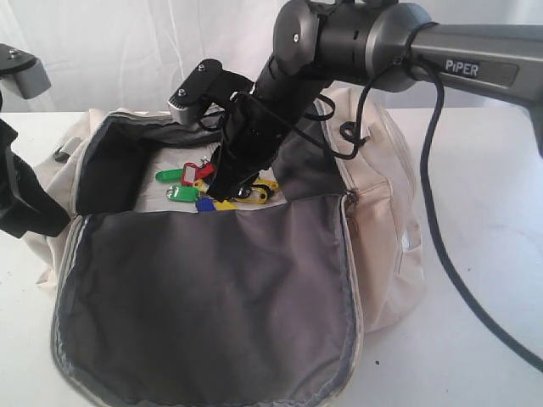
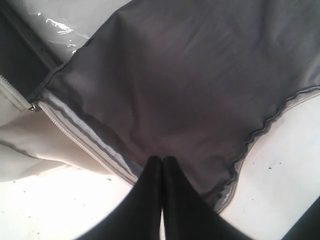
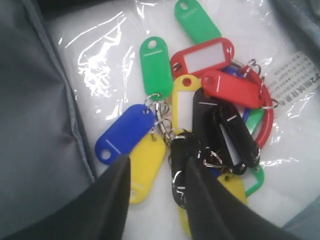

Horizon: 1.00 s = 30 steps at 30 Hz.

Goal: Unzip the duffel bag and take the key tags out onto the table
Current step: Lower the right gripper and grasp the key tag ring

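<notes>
The cream duffel bag (image 1: 383, 242) lies unzipped on the white table (image 1: 501, 237), its big flap (image 1: 212, 297) folded forward with the grey lining up. The key tags (image 1: 182, 193) lie inside on a plastic-covered base: green, red, blue, yellow and black tags (image 3: 205, 115) on a red ring (image 3: 268, 117). My right gripper (image 3: 157, 162) reaches down into the bag and stands open right over the bunch, one finger beside a yellow tag, the other over a black one. My left gripper (image 2: 161, 160) is shut, its tips at the edge of the grey flap (image 2: 190, 75).
A black cable (image 1: 428, 195) from the right arm hangs over the bag's right side. Crinkled clear plastic (image 3: 100, 55) and a printed label (image 3: 300, 75) lie under the tags. The flap's zip edge (image 2: 75, 135) borders white table (image 2: 285, 165).
</notes>
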{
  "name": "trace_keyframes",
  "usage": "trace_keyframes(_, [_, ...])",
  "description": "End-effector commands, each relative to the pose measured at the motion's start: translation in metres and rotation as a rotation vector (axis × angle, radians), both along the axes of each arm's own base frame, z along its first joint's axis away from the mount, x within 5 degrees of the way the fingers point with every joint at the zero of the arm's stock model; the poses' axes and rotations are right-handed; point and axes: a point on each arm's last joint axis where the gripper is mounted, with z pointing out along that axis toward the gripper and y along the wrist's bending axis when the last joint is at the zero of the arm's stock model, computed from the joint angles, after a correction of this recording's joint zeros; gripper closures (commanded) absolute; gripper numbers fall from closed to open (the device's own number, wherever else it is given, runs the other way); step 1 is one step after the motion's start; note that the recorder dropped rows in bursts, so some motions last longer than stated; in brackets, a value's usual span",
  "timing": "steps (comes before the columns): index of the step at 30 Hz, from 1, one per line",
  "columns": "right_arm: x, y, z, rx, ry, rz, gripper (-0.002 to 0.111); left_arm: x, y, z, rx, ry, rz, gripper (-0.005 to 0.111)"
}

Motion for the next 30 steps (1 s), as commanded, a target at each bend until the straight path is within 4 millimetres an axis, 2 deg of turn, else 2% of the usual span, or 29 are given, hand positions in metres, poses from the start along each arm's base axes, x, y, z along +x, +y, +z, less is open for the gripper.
trace_keyframes(1, [0.007,-0.001,-0.008,-0.049,-0.065,0.044,0.073,-0.004,-0.002,0.0,-0.025,0.019,-0.005,0.107])
trace_keyframes(3, [0.009,-0.002,-0.009,-0.081,-0.126,0.113,0.072,-0.005,-0.003,0.0,-0.027,0.021,-0.007,0.107])
trace_keyframes(5, [0.011,-0.002,-0.009,-0.097,-0.179,0.16,0.065,-0.005,-0.003,0.0,-0.031,0.022,-0.007,0.107])
trace_keyframes(9, [0.015,0.0,-0.006,-0.095,-0.273,0.23,0.04,-0.005,-0.004,0.001,-0.038,0.024,-0.006,0.107])
trace_keyframes(11, [0.017,0.002,-0.008,-0.103,-0.322,0.28,0.035,-0.005,-0.004,0.001,-0.038,0.024,-0.006,0.107])
trace_keyframes(17, [0.02,0.005,-0.026,-0.148,-0.334,0.367,0.035,-0.005,-0.004,0.001,-0.043,0.029,-0.009,0.107])
trace_keyframes(23, [0.016,0.023,-0.052,-0.176,-0.393,0.47,0.035,-0.005,-0.004,0.001,-0.043,0.029,-0.009,0.107])
trace_keyframes(26, [0.019,0.024,-0.063,-0.195,-0.389,0.476,0.035,-0.005,-0.004,0.001,-0.043,0.029,-0.009,0.107])
trace_keyframes(28, [0.02,0.023,-0.07,-0.221,-0.375,0.468,0.043,-0.005,-0.005,0.001,-0.05,0.032,-0.009,0.107])
trace_keyframes(30, [0.02,0.023,-0.074,-0.218,-0.333,0.416,0.062,-0.005,-0.005,0.001,-0.05,0.032,-0.009,0.107])
